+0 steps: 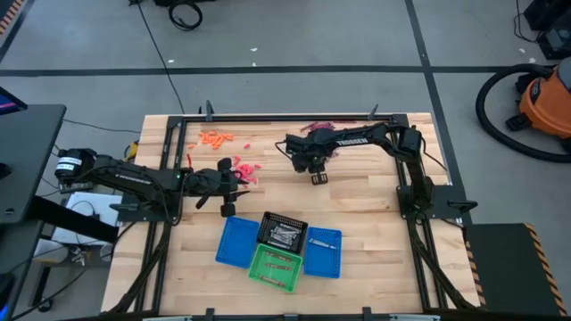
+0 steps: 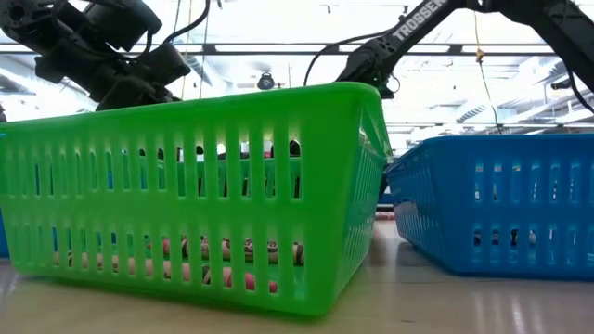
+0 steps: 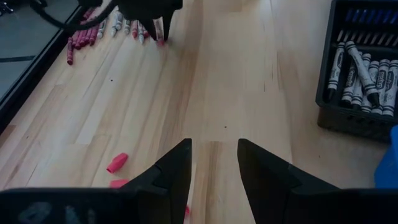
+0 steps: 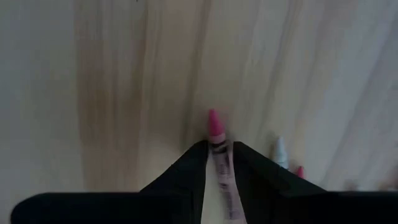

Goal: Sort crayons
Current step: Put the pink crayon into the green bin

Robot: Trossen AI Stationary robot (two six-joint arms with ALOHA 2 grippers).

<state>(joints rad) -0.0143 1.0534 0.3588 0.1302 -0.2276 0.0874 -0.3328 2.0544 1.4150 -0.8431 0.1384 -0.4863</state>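
My right gripper (image 1: pixel 318 176) is over the table's far middle, pointing down, part open around a pink crayon (image 4: pixel 219 155). It also shows far off in the left wrist view (image 3: pixel 153 22). My left gripper (image 3: pixel 214 163) is open and empty, low over bare wood beside a scatter of pink crayons (image 1: pixel 246 169) at the left middle (image 1: pixel 237 183). Maroon and pale crayons (image 3: pixel 93 34) lie in a row by the far edge. Grey crayons (image 3: pixel 364 68) lie in the black basket (image 1: pixel 283 230). My right gripper has not yet pinched the pink crayon's paper-wrapped body (image 4: pixel 220 163) between its two fingers. The crayon lies flat on the table, and its pointed tip (image 4: pixel 214 119) sticks out past the fingers along the wood. The fingers come from above.
Orange crayons (image 1: pixel 214 138) lie at the far left. A green basket (image 1: pixel 275 266) with pinkish crayons (image 2: pixel 223 252) and two blue baskets (image 1: pixel 236 241) (image 1: pixel 323 251) stand near the front with the black one. A white crayon (image 4: pixel 280 150) lies below the right gripper. Bare wood lies between the grippers.
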